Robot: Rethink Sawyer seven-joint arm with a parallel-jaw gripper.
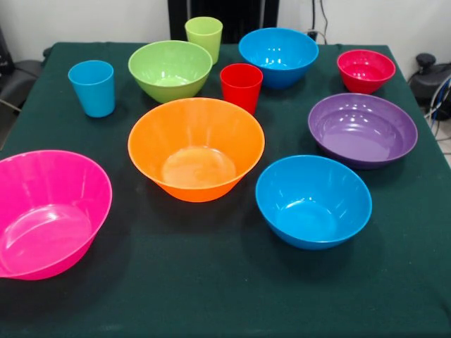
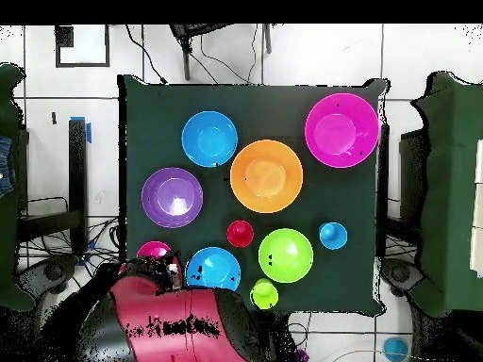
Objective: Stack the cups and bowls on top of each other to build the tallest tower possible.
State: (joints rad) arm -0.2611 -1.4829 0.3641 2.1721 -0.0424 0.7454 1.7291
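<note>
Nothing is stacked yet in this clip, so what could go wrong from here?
The red cup stands very close to the orange bowl and the lime green bowl, so reaching for either bowl might tip it. The pink bowl sits at the table edge and could be pushed off. The small red bowl lies right beside the arm, an awkward reach.

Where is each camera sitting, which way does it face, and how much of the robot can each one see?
Front view: across the table, facing the robot's side; orange bowl central, only the dark pedestal shows.
Overhead view: above, looking straight down; red and black arm at the bottom edge.
Shared: every bowl and cup, such as the pink bowl, turned half round.
</note>
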